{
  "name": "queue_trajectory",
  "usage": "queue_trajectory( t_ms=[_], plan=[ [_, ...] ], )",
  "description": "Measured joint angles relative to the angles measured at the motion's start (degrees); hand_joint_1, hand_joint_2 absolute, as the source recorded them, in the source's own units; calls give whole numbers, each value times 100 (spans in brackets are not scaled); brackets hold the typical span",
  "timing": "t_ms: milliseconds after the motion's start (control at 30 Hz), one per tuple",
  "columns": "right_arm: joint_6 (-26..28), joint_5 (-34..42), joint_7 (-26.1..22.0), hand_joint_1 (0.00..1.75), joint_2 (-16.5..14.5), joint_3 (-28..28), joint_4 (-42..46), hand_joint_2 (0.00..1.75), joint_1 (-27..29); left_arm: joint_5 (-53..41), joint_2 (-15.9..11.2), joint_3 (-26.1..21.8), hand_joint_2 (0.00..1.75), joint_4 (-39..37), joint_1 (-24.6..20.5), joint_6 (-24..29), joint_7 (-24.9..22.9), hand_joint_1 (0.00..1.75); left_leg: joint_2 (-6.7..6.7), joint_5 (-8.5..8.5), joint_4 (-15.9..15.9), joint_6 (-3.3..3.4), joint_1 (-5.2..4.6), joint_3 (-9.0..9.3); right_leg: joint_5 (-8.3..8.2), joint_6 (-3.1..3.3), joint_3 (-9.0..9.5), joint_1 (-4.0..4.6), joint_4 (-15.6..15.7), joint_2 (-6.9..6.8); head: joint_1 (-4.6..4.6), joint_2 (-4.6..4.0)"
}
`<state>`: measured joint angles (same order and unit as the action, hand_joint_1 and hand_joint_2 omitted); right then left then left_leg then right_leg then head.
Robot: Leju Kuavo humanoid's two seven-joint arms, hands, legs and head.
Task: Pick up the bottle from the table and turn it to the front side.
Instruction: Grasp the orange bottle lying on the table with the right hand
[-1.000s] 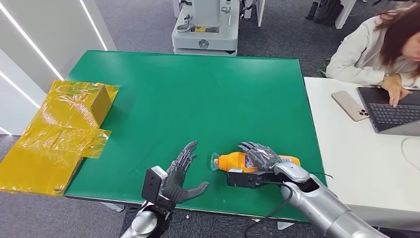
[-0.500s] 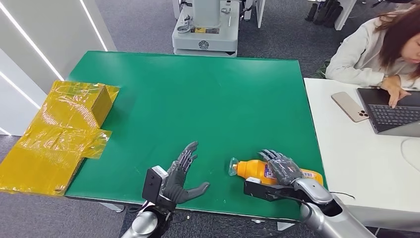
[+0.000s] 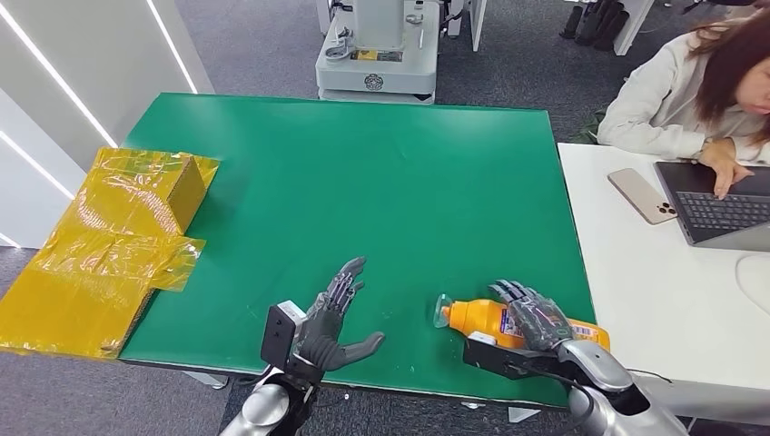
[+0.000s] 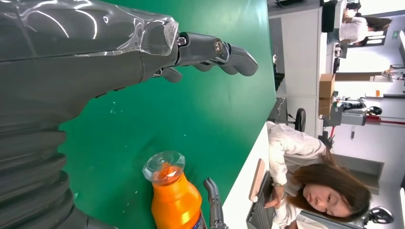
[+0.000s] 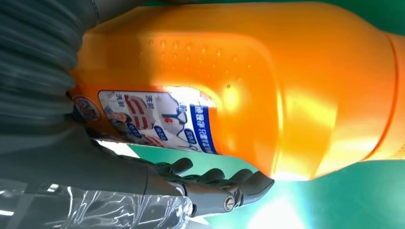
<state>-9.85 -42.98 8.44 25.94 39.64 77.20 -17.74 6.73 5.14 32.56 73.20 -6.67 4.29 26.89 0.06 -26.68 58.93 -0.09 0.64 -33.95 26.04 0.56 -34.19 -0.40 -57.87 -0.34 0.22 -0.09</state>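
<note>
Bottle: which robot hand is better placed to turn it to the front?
Right. The right robot hand is already open around the orange bottle, lying on its side near the green table front edge. The left robot hand is open, apart from the bottle.

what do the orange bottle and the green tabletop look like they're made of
Orange bottle: likely glossy plastic, with bright highlights on its smooth, moulded body, a clear cap and a printed label. The right hand is open around it.
Green tabletop: looks like a mat or painted board, evenly coloured with bright glare in places; which one is unclear.
</note>
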Motion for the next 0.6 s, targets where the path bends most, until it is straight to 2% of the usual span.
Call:
queue_trajectory(
  t_ms=[133, 167, 267, 333, 433, 600],
  plan=[
    [19, -86, 65, 173, 1, -157, 193, 175, 219, 21, 0, 12, 175, -24, -27, -14, 13, 0, 0, -2, 0, 2, 0, -1, 0, 0, 0, 0, 2, 0, 0, 1],
    [21, -102, 81, 171, 1, -191, 233, 175, 264, 26, 0, 15, 175, -27, -30, -18, 13, 0, 0, -2, 0, 3, 0, -1, 0, 0, 0, 0, 2, 0, 0, 0],
    [24, -133, 101, 144, 1, -281, 325, 175, 370, 42, -1, 28, 175, -55, -45, -20, 17, 0, 0, -3, 0, 3, 0, -1, 1, 0, 0, 0, 3, 1, 0, 0],
    [18, -153, 94, 134, 1, -333, 364, 175, 412, 55, -1, 38, 175, -71, -54, -20, 21, 0, 1, -3, 0, 2, 0, -2, 1, 0, -1, 0, 3, 1, 0, 0],
    [3, -185, 68, 132, 1, -380, 384, 175, 433, 85, -1, 46, 175, -79, -63, -5, 26, 0, 1, -3, 0, 2, 0, -2, 1, 0, -1, 0, 3, 1, 0, 0],
    [-13, -211, 33, 150, -2, -415, 386, 175, 435, 101, 0, 50, 175, -81, -65, 22, 28, 0, 1, -3, 0, 2, 0, -2, 1, 0, -1, 0, 3, 1, 0, 0]
  ],
)
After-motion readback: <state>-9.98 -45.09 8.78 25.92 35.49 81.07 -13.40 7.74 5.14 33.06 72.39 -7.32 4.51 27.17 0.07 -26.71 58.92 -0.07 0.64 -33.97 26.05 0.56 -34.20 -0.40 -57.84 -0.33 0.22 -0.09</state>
